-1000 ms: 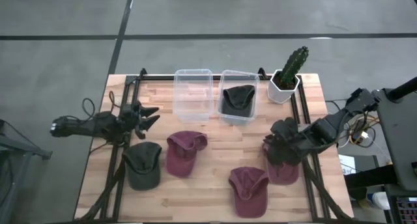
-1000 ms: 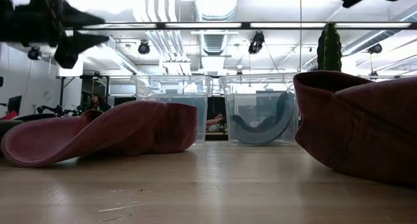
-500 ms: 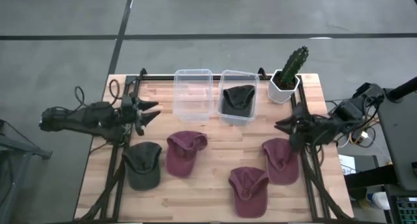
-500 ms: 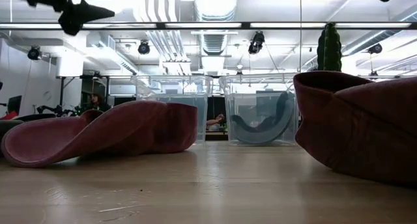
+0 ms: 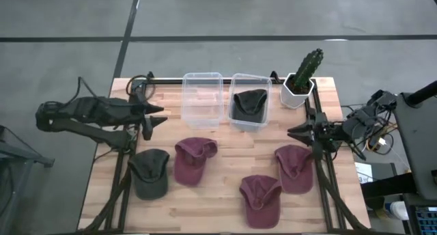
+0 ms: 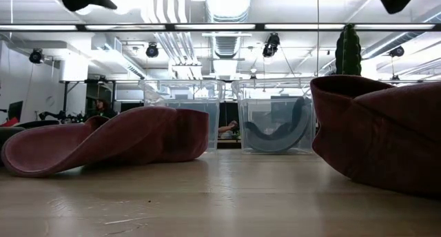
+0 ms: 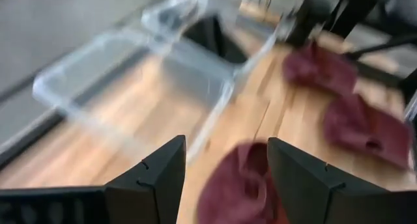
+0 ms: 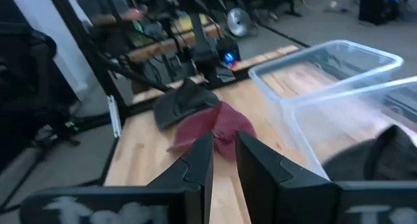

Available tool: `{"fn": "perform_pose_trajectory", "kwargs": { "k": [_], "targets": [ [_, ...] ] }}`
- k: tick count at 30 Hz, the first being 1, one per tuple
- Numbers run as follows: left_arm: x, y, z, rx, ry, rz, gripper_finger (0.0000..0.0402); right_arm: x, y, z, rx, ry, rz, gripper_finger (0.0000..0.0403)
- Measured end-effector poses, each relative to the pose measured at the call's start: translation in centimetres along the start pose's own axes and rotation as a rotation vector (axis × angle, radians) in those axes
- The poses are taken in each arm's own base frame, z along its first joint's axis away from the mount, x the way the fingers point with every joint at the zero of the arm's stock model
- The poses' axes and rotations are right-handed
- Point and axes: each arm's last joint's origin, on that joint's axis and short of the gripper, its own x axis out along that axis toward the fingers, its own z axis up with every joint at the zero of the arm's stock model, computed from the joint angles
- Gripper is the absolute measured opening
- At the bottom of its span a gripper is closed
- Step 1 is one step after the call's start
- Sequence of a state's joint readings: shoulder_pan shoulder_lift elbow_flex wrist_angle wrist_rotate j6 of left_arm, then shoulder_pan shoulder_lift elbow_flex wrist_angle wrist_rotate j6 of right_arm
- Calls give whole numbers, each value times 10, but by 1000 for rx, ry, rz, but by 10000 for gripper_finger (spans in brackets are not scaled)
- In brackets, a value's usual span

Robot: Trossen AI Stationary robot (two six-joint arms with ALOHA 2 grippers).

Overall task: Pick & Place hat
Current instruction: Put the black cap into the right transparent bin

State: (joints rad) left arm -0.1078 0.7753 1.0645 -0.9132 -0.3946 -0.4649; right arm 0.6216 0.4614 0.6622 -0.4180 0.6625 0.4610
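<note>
Three maroon hats lie flat on the wooden table (image 5: 225, 177): one at centre left (image 5: 193, 158), one at the near middle (image 5: 261, 199), one at the right (image 5: 295, 168). A dark green hat (image 5: 149, 172) lies at the near left. Another dark hat (image 5: 249, 105) sits in the right clear bin (image 5: 250, 81). My left gripper (image 5: 156, 116) hovers open and empty over the table's left part. My right gripper (image 5: 298, 134) hovers empty by the right rail, beyond the right maroon hat, its fingers only a little apart.
An empty clear bin (image 5: 203, 98) stands left of the bin with the hat. A cactus in a white pot (image 5: 300, 81) stands at the far right corner. Black frame rails (image 5: 321, 167) run along the table's left and right sides.
My right gripper has risen off the right maroon hat and drawn back toward the table's right edge; the hat now lies flat on the table. My left gripper has risen and tilted its fingers, staying open.
</note>
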Motion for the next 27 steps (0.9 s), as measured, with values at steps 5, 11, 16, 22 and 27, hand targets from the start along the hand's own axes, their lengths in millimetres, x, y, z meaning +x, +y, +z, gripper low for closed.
{"fn": "perform_pose_trajectory", "kwargs": {
  "k": [5, 11, 16, 22, 27],
  "targets": [
    [-3, -1, 0, -92, 229, 42, 208, 1, -6, -16, 26, -111, 72, 61],
    [1, -2, -16, -284, 583, 129, 208, 2, -13, -32, 62, -181, 118, 61],
    [8, -7, -31, -432, 841, 182, 208, 3, -15, -38, 86, -175, 116, 61],
    [12, -17, -40, -509, 885, 232, 208, 3, -15, -38, 90, -176, 117, 61],
    [18, -32, -47, -541, 871, 209, 208, 3, -15, -38, 89, -176, 117, 61]
  ]
}}
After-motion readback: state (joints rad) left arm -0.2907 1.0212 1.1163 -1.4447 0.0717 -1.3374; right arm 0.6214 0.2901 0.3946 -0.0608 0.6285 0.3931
